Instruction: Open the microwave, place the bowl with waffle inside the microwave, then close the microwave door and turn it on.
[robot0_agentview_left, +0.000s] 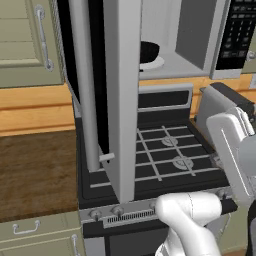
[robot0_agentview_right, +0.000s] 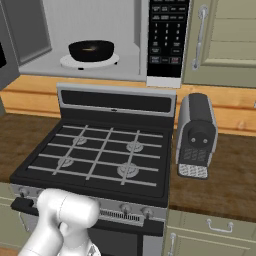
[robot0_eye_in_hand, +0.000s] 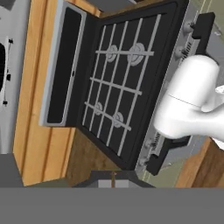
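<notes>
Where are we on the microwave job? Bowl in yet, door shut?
Done: the microwave door stands swung wide open, and the bowl sits on the white turntable inside the microwave, with a bit of the orange waffle showing in it. In hand: nothing; the tool is shut and empty, looking down over the stove. Left: close the door, then press the keypad to start it.
</notes>
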